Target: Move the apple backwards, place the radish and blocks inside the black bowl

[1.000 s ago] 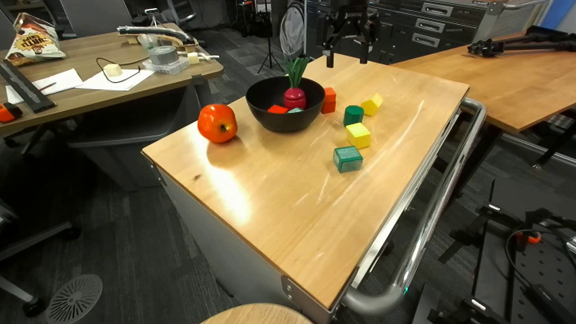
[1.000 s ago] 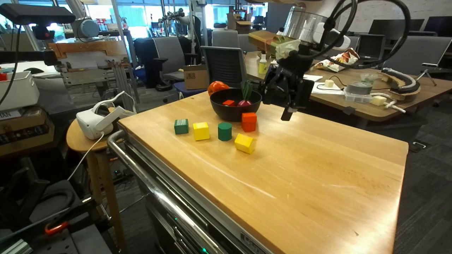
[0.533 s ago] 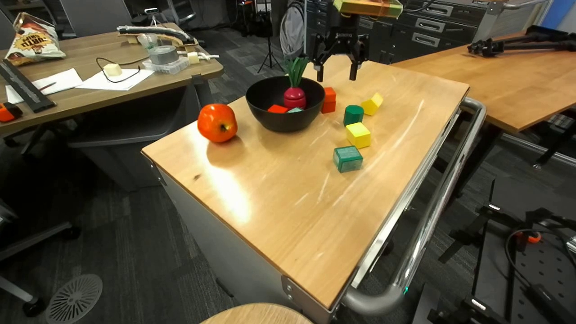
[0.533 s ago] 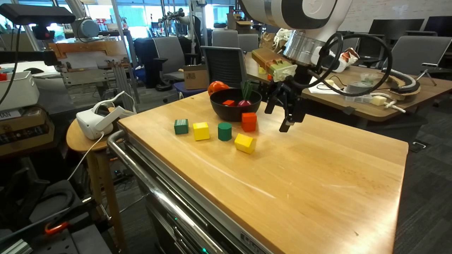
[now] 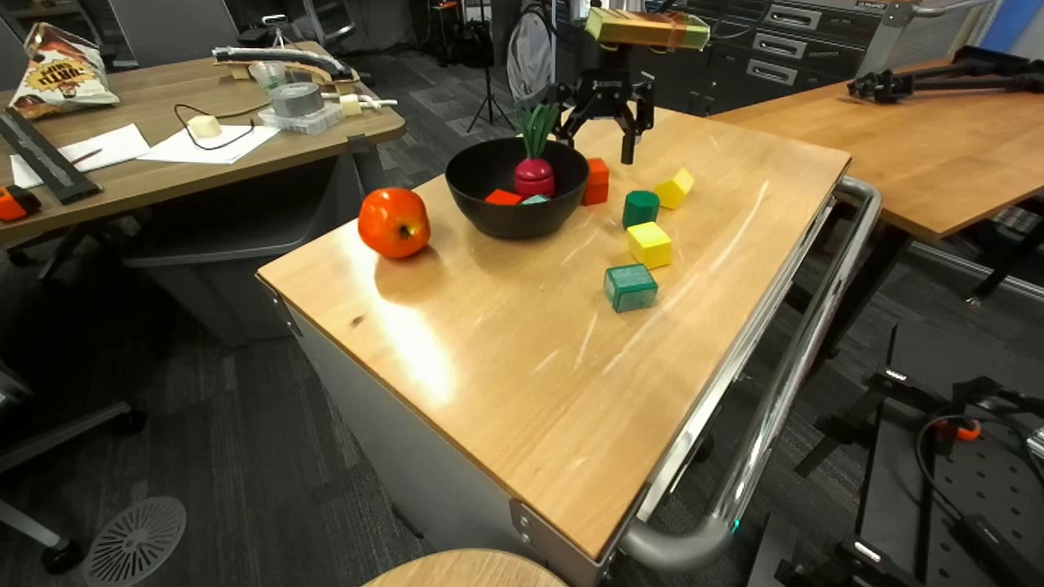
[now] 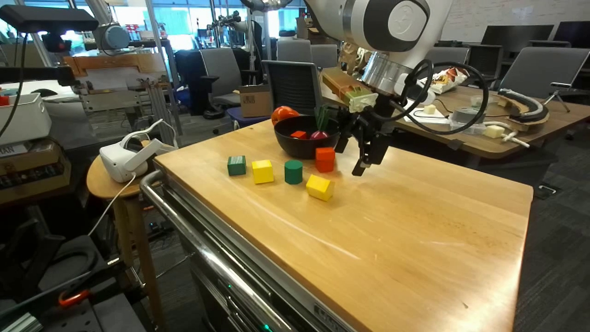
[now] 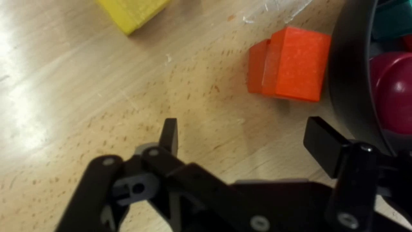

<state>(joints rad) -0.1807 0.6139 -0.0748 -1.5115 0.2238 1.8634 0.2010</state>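
Observation:
The black bowl (image 5: pixel 518 224) holds the radish (image 5: pixel 534 177), stalk up, with a red block (image 5: pixel 503 197) and a teal block (image 5: pixel 535 200). The apple (image 5: pixel 394 222) stands on the table beside the bowl. Two stacked red-orange blocks (image 6: pixel 325 160) are close against the bowl; they also show in the wrist view (image 7: pixel 302 64). A green cylinder (image 5: pixel 640 209), two yellow blocks (image 5: pixel 650 244) (image 5: pixel 674 189) and a green block (image 5: pixel 630 289) lie on the table. My gripper (image 7: pixel 246 140) is open and empty, above the table beside the red-orange stack, one finger near the bowl's wall.
The wooden cart top (image 5: pixel 506 342) has a metal handle rail (image 5: pixel 783 408) along one side. A stool with a white headset (image 6: pixel 124 159) stands by its corner. A desk with a snack bag (image 5: pixel 64 72) is beyond the cart.
My open gripper has come down and moved toward the bowl and the red-orange stack. The apple, bowl, radish and blocks have not moved.

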